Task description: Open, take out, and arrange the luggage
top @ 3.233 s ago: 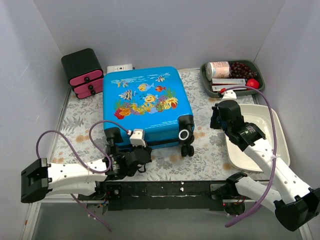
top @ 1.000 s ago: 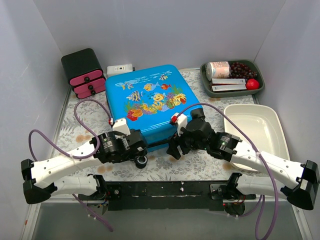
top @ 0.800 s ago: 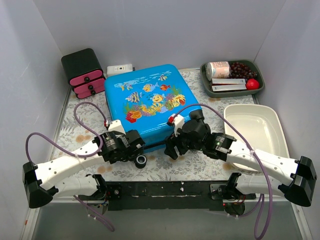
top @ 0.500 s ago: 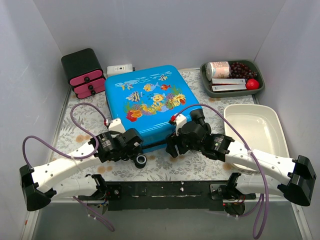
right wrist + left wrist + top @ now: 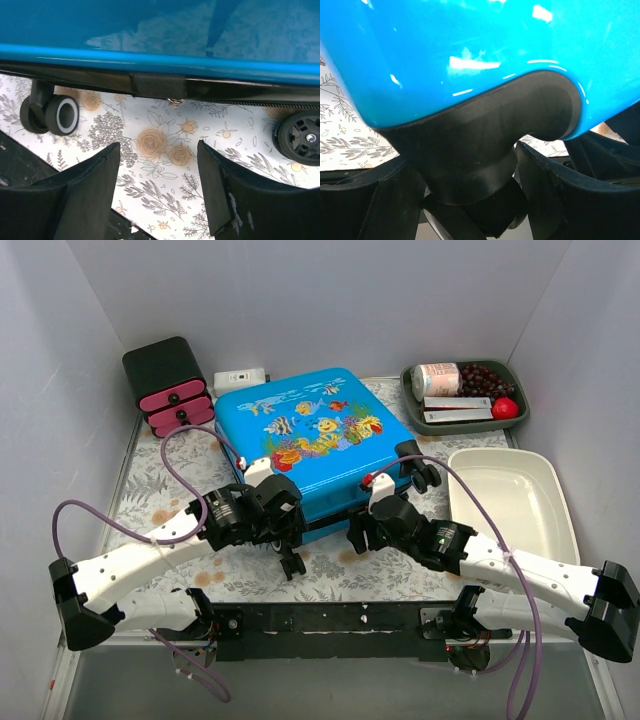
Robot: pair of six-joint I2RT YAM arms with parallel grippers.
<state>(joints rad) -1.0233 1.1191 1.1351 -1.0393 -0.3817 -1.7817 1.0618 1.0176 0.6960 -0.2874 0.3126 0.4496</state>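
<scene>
The luggage (image 5: 320, 440), a bright-blue hard-shell case with a fish print, lies flat and closed on the floral mat. My left gripper (image 5: 285, 535) is at its near left corner, shut on the black wheel mount (image 5: 485, 150); both fingers (image 5: 555, 190) press against the stem, and blue shell (image 5: 470, 45) fills the view above. My right gripper (image 5: 358, 532) hangs open just in front of the near edge. Only mat shows between its fingers (image 5: 85, 190). The black zipper seam with its pull tab (image 5: 174, 101) runs above them, between two wheels (image 5: 60, 115).
A black box with pink drawers (image 5: 165, 385) and a white device (image 5: 240, 377) stand at the back left. At the back right a green tray (image 5: 521, 416) holds a can, grapes and a red ball. Beside the right arm sits a white basin (image 5: 561, 512). Walls enclose three sides.
My left gripper has closed on the wheel mount and risen. The luggage has swung round, its right wheel now showing beyond the right arm. The right jaws have opened.
</scene>
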